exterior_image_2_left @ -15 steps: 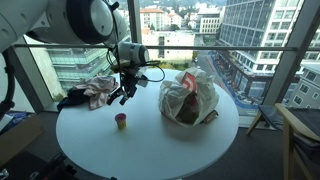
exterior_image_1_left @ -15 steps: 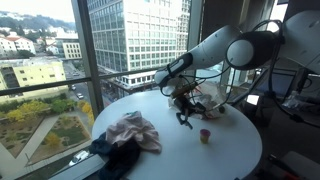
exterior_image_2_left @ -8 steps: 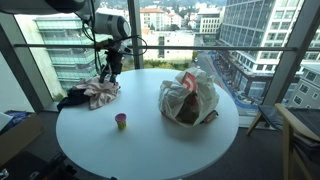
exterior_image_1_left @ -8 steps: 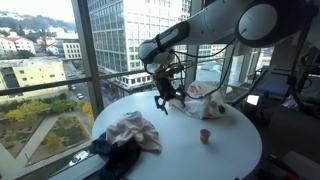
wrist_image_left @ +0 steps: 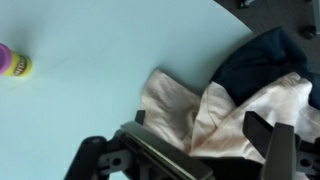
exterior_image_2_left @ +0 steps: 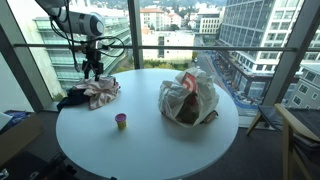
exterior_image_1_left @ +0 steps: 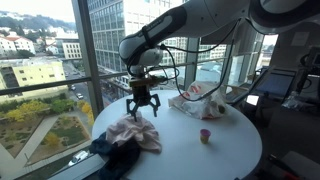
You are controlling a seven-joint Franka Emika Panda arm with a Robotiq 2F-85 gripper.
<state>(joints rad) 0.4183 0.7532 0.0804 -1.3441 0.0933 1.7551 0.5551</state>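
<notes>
"While the arm [exterior_image_1_left: 195, 22] leans over the table [exterior_image_1_left: 215, 160] in an exterior view, where does the claw [exterior_image_1_left: 141, 108] hang?"

"Just above the pink cloth [exterior_image_1_left: 135, 130], pointing down, its fingers spread with nothing between them. The pink cloth lies crumpled near the table's edge by the window [exterior_image_1_left: 50, 70]. It touches a dark garment [exterior_image_1_left: 115, 157] that spills over the rim."

"What else is on that table?"

"A plastic bag [exterior_image_1_left: 200, 98] with something reddish inside, well apart from the claw. A small cup [exterior_image_1_left: 205, 135] stands between the plastic bag and the near edge."

"And in an exterior view with the plastic bag mid-picture?"

"The claw [exterior_image_2_left: 92, 72] hovers over the far side of the table [exterior_image_2_left: 150, 150], right above the pink cloth [exterior_image_2_left: 102, 92]. It does not touch the fabric. The dark garment [exterior_image_2_left: 72, 99] lies just beside the pink cloth. The plastic bag [exterior_image_2_left: 188, 97] stands mid-table and the small cup [exterior_image_2_left: 121, 121] sits alone nearer the front."

"The wrist view?"

"The claw [wrist_image_left: 190, 165] shows at the bottom of the picture, its two fingers [wrist_image_left: 283, 150] set wide apart and empty. The pink cloth [wrist_image_left: 195, 110] lies beneath and between them. The dark garment [wrist_image_left: 255, 60] touches the pink cloth at upper right. The small cup [wrist_image_left: 12, 64] sits at the left edge on bare table [wrist_image_left: 110, 50]."
</notes>
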